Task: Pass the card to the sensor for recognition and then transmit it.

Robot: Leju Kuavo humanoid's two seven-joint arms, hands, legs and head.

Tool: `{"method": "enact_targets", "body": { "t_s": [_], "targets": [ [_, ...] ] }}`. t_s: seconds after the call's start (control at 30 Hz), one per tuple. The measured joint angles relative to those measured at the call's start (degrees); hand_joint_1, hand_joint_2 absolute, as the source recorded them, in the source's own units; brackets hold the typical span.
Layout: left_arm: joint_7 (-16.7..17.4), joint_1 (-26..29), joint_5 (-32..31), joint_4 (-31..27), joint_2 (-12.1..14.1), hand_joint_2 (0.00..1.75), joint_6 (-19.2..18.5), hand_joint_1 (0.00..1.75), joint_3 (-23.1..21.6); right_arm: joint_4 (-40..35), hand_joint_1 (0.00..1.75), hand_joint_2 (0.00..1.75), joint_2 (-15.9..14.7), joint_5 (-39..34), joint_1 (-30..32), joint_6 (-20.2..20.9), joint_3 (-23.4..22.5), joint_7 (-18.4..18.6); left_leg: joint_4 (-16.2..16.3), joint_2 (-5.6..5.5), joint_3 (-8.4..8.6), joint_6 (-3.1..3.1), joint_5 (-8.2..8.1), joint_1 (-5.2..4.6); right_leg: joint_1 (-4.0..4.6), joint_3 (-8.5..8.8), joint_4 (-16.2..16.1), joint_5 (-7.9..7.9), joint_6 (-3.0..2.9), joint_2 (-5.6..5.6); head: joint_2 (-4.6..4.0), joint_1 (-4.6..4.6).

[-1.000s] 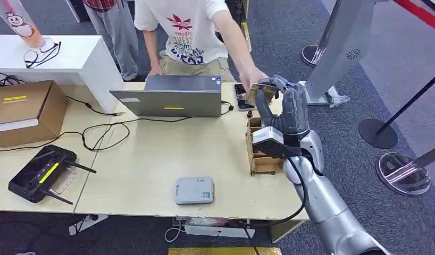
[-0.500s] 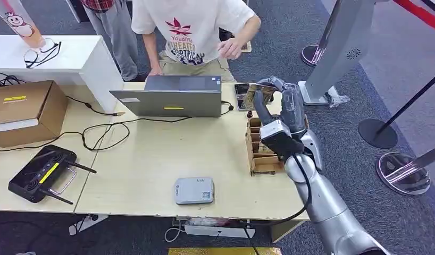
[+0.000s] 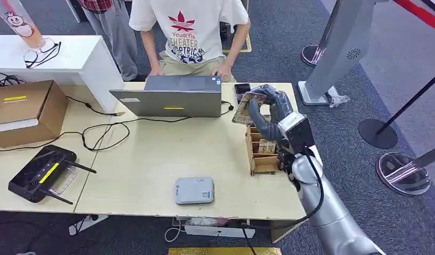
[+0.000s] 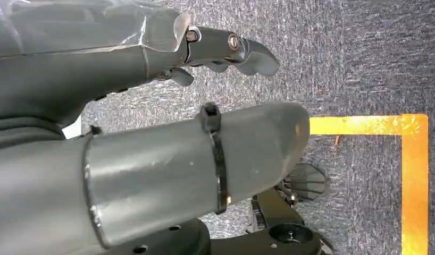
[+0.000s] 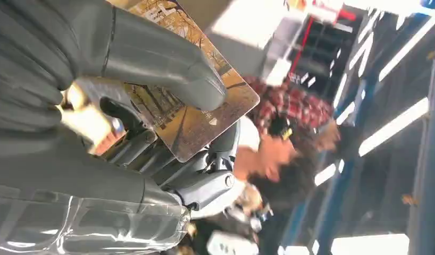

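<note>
Right hand (image 3: 271, 109) raised over the worktop's far right corner, above the far end of the wooden card rack (image 3: 262, 150), pinching the card (image 3: 246, 108) between thumb and fingers. Card tilted, picture side toward the robot, clear of the worktop (image 3: 151, 159). Same grip seen close in the right wrist view: thick grey thumb (image 5: 151, 58) pressed on the printed face of the card (image 5: 205, 114), darker fingers behind it. Grey sensor box (image 3: 194, 190) lying flat near the worktop's near edge, well apart from the card. Rack standing along the right edge, cards visible in its slots. Laptop at the far edge, lid turned toward the robot, a person (image 3: 191, 32) in a white shirt standing behind it with a hand at its side. Black controller (image 3: 40, 172) near the left near corner, cardboard box (image 3: 24, 111) at the left edge. Left hand (image 4: 151, 122) hanging over grey carpet beside yellow floor tape (image 4: 412, 175), fingers apart, holding nothing.
</note>
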Motion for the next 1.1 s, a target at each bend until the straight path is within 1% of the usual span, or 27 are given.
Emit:
{"method": "enact_targets", "body": {
  "t_s": [0.1,0.17,0.47,0.57,0.8,1.1],
  "targets": [
    [-0.15,0.01,0.11,0.00,0.00,0.00,-0.11,0.00,0.00,0.04,1.75,1.75,0.00,-2.05,1.67,3.93,0.71,1.39,0.00,-0.01,-0.01,0.00,0.00,0.00,0.00,0.00,0.00,0.00,0.00,0.00,0.00,-0.02],
    [-0.17,0.01,0.20,0.00,0.00,0.00,-0.20,0.00,0.00,0.28,1.75,1.75,0.00,-2.64,2.92,5.51,1.69,2.03,0.00,-0.01,-0.02,0.00,0.00,0.00,0.00,0.00,0.00,0.00,0.00,0.00,0.00,-0.02],
    [-0.37,0.14,0.81,0.00,0.17,0.00,-0.13,0.00,0.02,3.78,1.75,1.75,0.59,-3.76,4.27,9.40,5.53,3.23,0.00,-0.01,-0.03,0.00,0.01,0.01,0.00,0.01,0.03,0.00,0.00,-0.01,0.00,0.02],
    [-0.66,0.20,1.14,0.00,0.17,0.00,-0.07,0.00,0.02,6.91,1.75,1.75,1.53,-4.81,3.67,10.77,7.41,3.87,0.00,0.00,-0.02,-0.01,0.01,0.01,0.00,0.00,0.03,0.00,-0.01,0.00,0.00,0.00],
    [-0.28,0.00,0.79,0.00,0.17,0.00,-0.02,0.00,0.02,17.32,1.75,1.75,3.87,-6.56,0.82,11.03,10.75,3.32,0.00,-0.02,-0.01,-0.02,0.03,0.01,0.00,0.00,0.05,0.01,-0.01,-0.03,0.00,0.00],
    [0.52,-0.42,-0.15,0.00,0.15,0.00,-0.31,0.00,0.02,25.55,1.75,1.75,5.57,-6.75,-1.28,9.79,12.04,3.47,0.00,-0.01,-0.01,-0.02,0.03,0.01,0.00,0.00,0.05,0.01,-0.02,-0.01,0.00,0.00]
  ]
}}
